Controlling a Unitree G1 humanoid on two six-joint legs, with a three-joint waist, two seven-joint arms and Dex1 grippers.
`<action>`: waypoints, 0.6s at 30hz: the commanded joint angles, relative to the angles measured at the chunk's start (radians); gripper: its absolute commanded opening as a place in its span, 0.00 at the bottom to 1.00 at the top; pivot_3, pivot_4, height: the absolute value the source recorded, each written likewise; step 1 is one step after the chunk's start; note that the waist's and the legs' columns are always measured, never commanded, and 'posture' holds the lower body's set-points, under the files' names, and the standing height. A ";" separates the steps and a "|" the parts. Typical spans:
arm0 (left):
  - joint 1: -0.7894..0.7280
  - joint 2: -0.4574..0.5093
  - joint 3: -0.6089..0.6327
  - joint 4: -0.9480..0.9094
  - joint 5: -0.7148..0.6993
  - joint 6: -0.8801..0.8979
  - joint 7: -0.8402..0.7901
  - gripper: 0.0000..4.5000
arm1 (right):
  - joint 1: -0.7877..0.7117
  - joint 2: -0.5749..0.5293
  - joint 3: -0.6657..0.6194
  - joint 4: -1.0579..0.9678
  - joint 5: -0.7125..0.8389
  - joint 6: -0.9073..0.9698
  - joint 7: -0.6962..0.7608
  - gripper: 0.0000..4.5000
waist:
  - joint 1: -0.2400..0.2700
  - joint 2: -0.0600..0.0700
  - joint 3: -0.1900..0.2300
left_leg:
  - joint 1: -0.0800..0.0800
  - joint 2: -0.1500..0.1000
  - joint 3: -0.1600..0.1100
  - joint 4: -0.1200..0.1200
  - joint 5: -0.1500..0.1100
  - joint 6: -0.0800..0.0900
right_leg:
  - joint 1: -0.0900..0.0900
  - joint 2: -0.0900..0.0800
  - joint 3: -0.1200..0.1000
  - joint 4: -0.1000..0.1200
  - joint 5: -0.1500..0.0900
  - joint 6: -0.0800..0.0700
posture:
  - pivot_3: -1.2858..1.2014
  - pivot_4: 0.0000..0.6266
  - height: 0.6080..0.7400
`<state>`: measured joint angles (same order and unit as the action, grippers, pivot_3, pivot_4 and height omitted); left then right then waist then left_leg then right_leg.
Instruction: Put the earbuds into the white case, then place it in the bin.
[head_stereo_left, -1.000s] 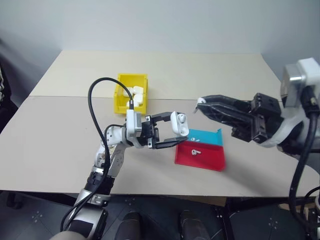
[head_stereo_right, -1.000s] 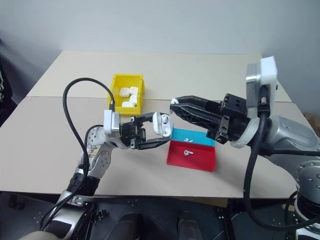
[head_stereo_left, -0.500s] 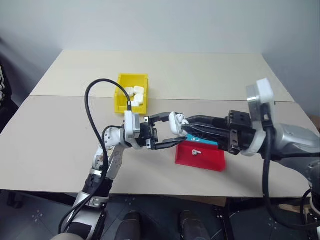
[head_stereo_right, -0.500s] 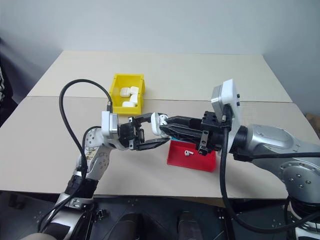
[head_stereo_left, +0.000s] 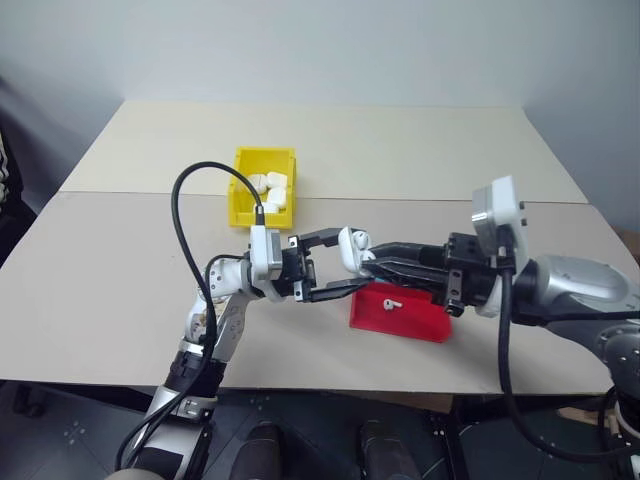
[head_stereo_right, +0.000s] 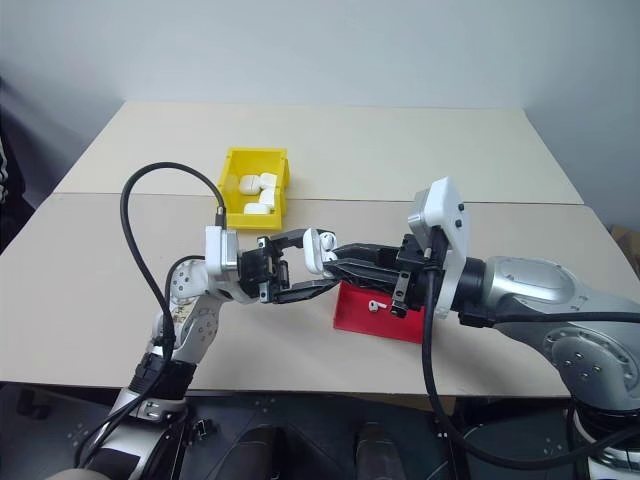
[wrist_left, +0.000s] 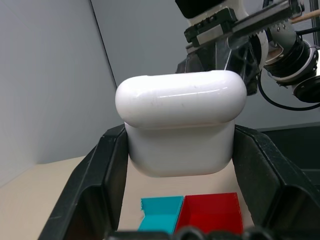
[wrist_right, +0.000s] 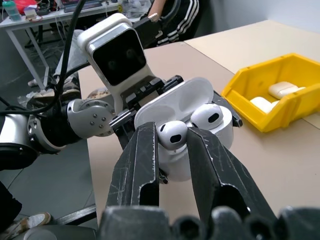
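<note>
Above the table's middle, my left gripper (head_stereo_left: 350, 264) is shut on the white case (head_stereo_left: 349, 245), whose lid stands open (wrist_right: 172, 99). Its black fingers (wrist_left: 100, 175) clamp the case's sides (wrist_left: 180, 135). My right gripper (wrist_right: 172, 139) comes in from the right and is shut on one of the earbuds (wrist_right: 173, 134), holding it at the case's open mouth. Another earbud (wrist_right: 207, 116) sits in the case beside it. A third earbud (head_stereo_left: 392, 301) lies in the red tray. The yellow bin (head_stereo_left: 262, 187) stands further back on the left.
The bin holds several white cases (head_stereo_left: 272, 186). The red tray (head_stereo_left: 405, 318) lies under my right gripper, with a blue tray (wrist_left: 160, 210) touching its far side. The table's front edge (head_stereo_left: 300, 385) is close below both arms.
My right gripper has swung down and to the left with the earbud, from just above and slightly right of the case to its open mouth. The left gripper and the case stayed in place.
</note>
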<state>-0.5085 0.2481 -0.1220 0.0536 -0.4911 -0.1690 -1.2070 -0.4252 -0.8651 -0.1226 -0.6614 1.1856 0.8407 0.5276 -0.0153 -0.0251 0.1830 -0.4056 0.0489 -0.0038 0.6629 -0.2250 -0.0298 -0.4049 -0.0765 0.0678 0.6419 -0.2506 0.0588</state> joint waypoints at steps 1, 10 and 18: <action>-0.016 -0.006 0.012 -0.032 -0.006 -0.014 0.012 0.62 | 0.001 0.009 0.001 -0.026 -0.030 -0.016 0.003 0.20 | 0.000 0.000 0.000 | 0.000 0.000 0.000 0.000 0.000 0.000 | 0.000 0.000 0.000 0.000 0.000 0.000 | 0.52 0.24 1.00; -0.020 -0.003 0.012 -0.022 -0.001 -0.017 0.009 0.62 | 0.028 0.013 -0.012 -0.073 -0.120 -0.061 0.056 0.45 | 0.000 0.000 0.000 | 0.000 0.000 0.000 0.000 0.000 0.000 | 0.000 0.000 0.000 0.000 0.000 0.000 | 0.52 0.24 1.00; -0.026 -0.009 0.013 -0.018 -0.003 -0.011 0.015 0.62 | 0.062 -0.048 -0.112 -0.057 -0.172 -0.108 0.154 0.45 | 0.001 0.000 0.000 | 0.000 0.000 0.000 0.000 0.000 0.000 | 0.000 0.000 0.000 -0.001 0.000 0.000 | 0.52 0.24 1.00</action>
<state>-0.5112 0.2443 -0.1191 0.0562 -0.4863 -0.1695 -1.1984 -0.3580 -0.8883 -0.1700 -0.7119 1.0208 0.7695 0.6548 -0.0143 -0.0252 0.1831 -0.4060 0.0488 -0.0038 0.6629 -0.2250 -0.0298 -0.4049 -0.0766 0.0678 0.6413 -0.2505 0.0591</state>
